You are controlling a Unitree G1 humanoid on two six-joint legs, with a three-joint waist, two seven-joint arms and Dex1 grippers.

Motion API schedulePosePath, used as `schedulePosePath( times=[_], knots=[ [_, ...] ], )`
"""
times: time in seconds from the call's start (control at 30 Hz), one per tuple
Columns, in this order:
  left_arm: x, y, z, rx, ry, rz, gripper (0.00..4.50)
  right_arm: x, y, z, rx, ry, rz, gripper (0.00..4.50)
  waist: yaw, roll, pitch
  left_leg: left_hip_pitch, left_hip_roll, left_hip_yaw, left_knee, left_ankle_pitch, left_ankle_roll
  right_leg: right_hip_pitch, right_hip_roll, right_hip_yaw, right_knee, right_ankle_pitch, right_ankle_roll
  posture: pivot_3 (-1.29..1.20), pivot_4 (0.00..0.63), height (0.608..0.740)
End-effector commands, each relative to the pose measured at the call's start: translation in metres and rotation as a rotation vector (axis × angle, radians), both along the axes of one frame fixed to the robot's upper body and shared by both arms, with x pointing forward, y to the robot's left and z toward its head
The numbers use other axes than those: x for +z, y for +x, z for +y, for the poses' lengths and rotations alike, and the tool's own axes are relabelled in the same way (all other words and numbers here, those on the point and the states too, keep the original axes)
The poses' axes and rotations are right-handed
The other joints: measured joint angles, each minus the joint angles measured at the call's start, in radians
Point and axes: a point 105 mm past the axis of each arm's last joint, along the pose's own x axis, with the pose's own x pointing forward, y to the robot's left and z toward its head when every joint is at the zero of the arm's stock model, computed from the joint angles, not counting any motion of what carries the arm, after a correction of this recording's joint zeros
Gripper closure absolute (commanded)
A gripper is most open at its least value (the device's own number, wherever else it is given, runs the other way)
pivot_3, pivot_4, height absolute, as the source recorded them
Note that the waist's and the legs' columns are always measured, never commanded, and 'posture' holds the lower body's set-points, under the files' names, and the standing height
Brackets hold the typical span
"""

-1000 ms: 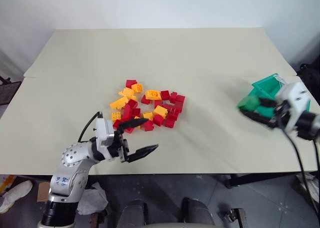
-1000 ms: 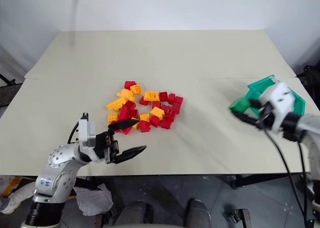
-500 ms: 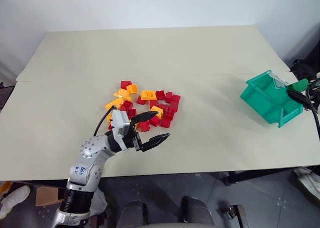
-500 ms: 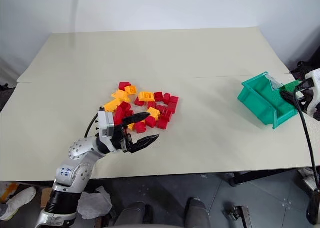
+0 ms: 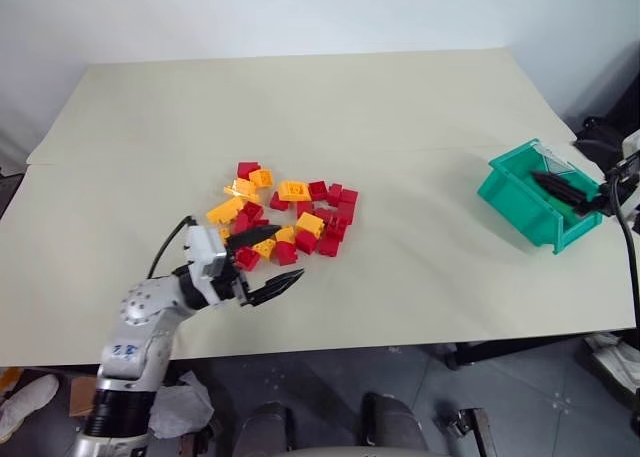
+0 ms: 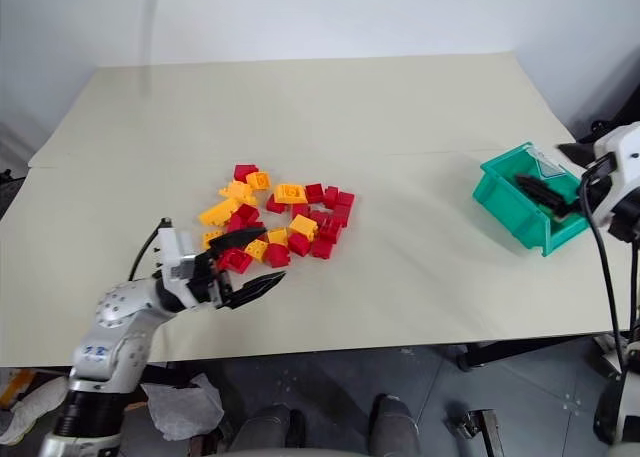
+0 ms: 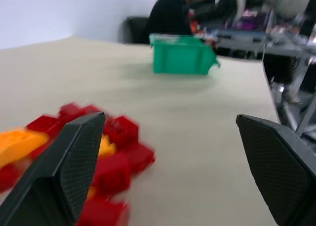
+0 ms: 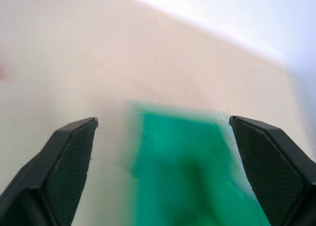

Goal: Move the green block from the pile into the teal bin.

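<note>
Hovering over the teal bin (image 5: 535, 198) at the counter's (image 5: 400, 117) right edge, the right end effector (image 6: 548, 193) has its fingers spread and pinches nothing. The green block cannot be made out for certain — a darker green blur inside the bin in the right wrist view may be it (too smeared to tell). The pile (image 5: 285, 217) shows red and yellow bricks, no green one. The left end effector (image 5: 262, 267) hangs spread beside the pile, empty. Judging by this, the drop looks done; only withdrawing the arm seems left.

A cream table (image 5: 420, 107) before a white wall (image 5: 300, 17); a dark-clothed person (image 7: 170, 16) sits beyond
</note>
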Motion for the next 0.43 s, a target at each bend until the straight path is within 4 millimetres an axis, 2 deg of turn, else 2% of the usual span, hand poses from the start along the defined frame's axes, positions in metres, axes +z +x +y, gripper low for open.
schedulePosePath(
  times=[0.03,0.13,0.2,0.33,0.43],
  knots=[
    [-0.004,-0.002,0.035,0.105,0.066,-0.02,0.0,-0.007,-0.033,0.049,0.277,-0.063,-0.003,0.03,0.001,0.0,0.0,0.0,0.0,0.0,0.0,0.0,0.0,0.0,0.0,0.0,0.0,0.0,0.0,0.0,0.15,0.74],
    [-0.009,-0.006,0.058,0.174,0.115,-0.013,0.0,-0.035,-0.061,0.081,0.437,-0.062,0.101,0.03,0.016,0.0,0.0,0.0,0.0,-0.001,0.0,-0.001,0.0,0.001,0.0,-0.001,-0.001,0.0,0.0,0.0,0.15,0.74],
    [-0.012,-0.006,0.067,0.217,0.146,-0.021,0.0,-0.046,-0.074,0.095,0.491,-0.066,0.125,0.03,0.023,0.0,0.0,-0.001,0.0,-0.001,0.0,-0.001,0.0,0.0,0.0,-0.001,-0.002,0.0,0.0,0.0,0.15,0.74],
    [-0.012,0.0,0.082,0.318,0.178,-0.044,0.0,-0.069,-0.082,0.105,0.478,-0.044,0.092,0.03,0.026,-0.001,0.0,0.0,0.0,0.0,0.001,-0.001,0.001,0.001,0.0,0.0,-0.003,0.0,0.0,0.0,0.15,0.74],
    [-0.011,-0.001,0.084,0.325,0.203,-0.071,0.0,-0.084,-0.084,0.102,0.441,-0.041,0.064,0.03,0.027,-0.002,-0.001,0.0,0.0,-0.001,0.001,-0.002,0.0,0.001,0.0,0.0,-0.002,0.0,0.0,0.0,0.15,0.74]
  ],
)
